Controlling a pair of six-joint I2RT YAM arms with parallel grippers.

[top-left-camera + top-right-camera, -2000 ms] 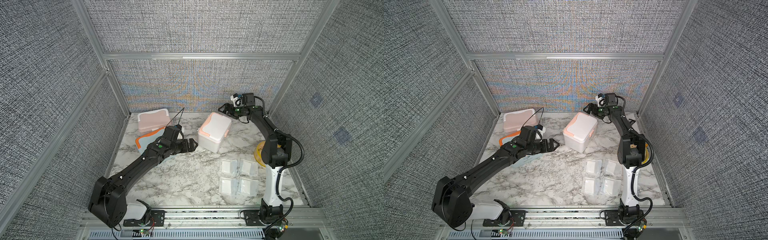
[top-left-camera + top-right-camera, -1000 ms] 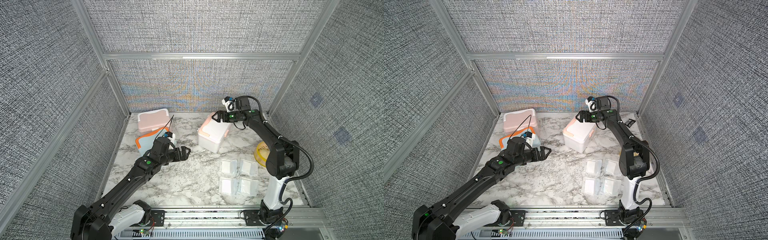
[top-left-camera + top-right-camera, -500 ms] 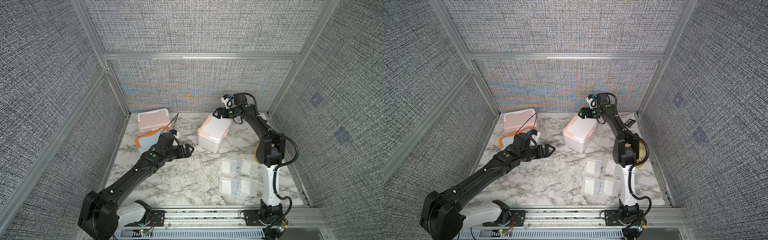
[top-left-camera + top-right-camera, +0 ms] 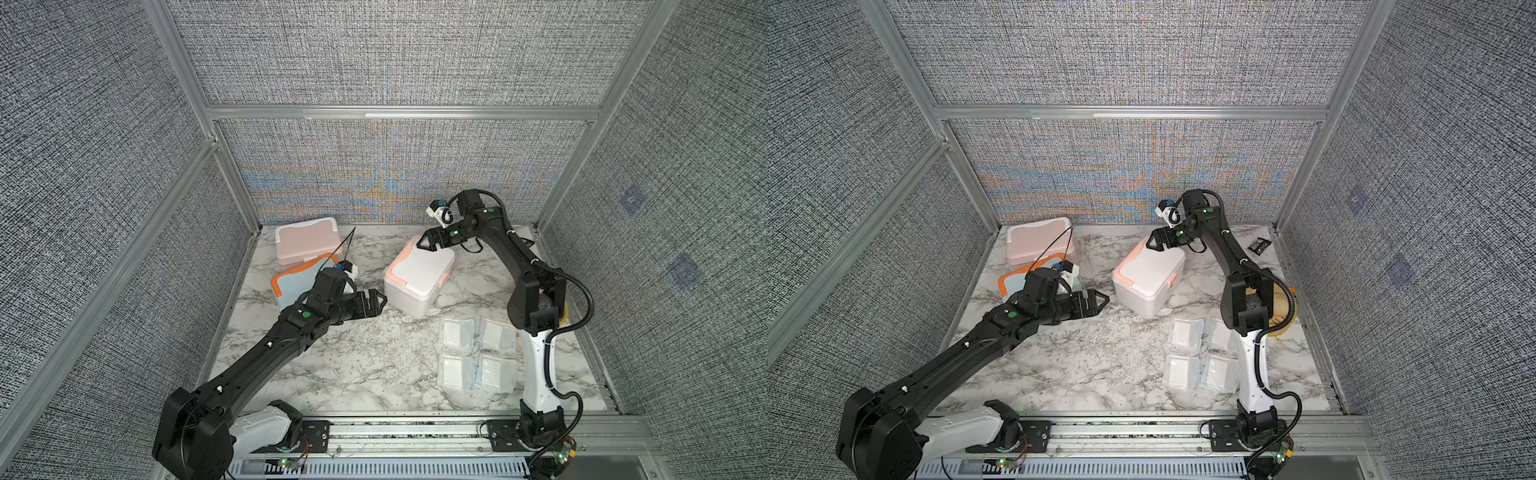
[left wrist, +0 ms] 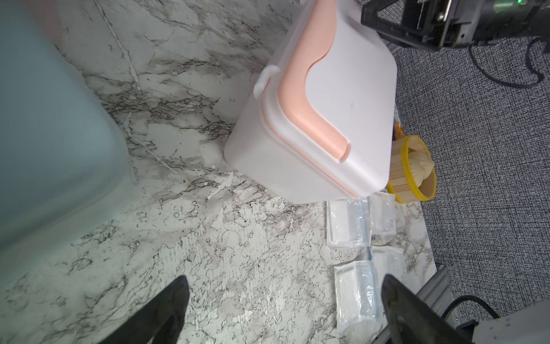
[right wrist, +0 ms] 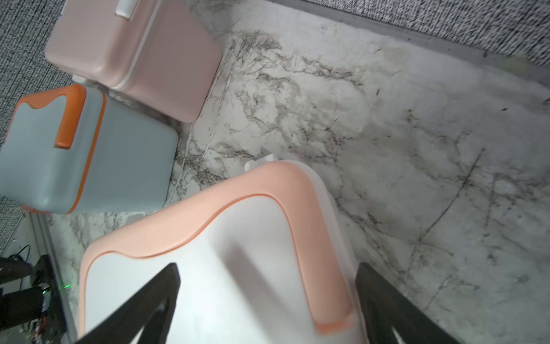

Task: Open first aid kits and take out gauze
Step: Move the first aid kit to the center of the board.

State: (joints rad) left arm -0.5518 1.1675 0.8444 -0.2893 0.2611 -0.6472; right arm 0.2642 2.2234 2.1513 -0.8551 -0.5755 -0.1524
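Observation:
Three first aid kits stand closed on the marble table (image 4: 353, 365). The white-and-peach kit (image 4: 417, 278) (image 4: 1148, 278) (image 5: 327, 104) (image 6: 223, 268) is in the middle. The pale blue-and-orange kit (image 4: 291, 282) (image 6: 74, 149) and the pink one (image 4: 307, 241) (image 6: 134, 53) are at the back left. Several gauze packets (image 4: 457, 332) (image 4: 1187, 332) (image 5: 346, 226) lie flat at the front right. My right gripper (image 4: 428, 243) (image 6: 268, 274) is open over the white-and-peach kit's back edge, straddling its lid and peach handle. My left gripper (image 4: 380, 301) (image 5: 282, 286) hangs open and empty over the marble, just left of that kit.
A yellow basket (image 4: 1285, 316) (image 5: 413, 169) with a bun stands at the right edge, partly behind the right arm. A small black wrapper (image 4: 1259, 245) lies in the back right corner. Fabric walls and metal rails close in the table on three sides.
The right gripper has come down towards the white-and-peach kit's lid. The left gripper has moved a little to the left and towards the front. The white-and-peach kit has shifted a little to the left and towards the front; the other kits and gauze have stayed put.

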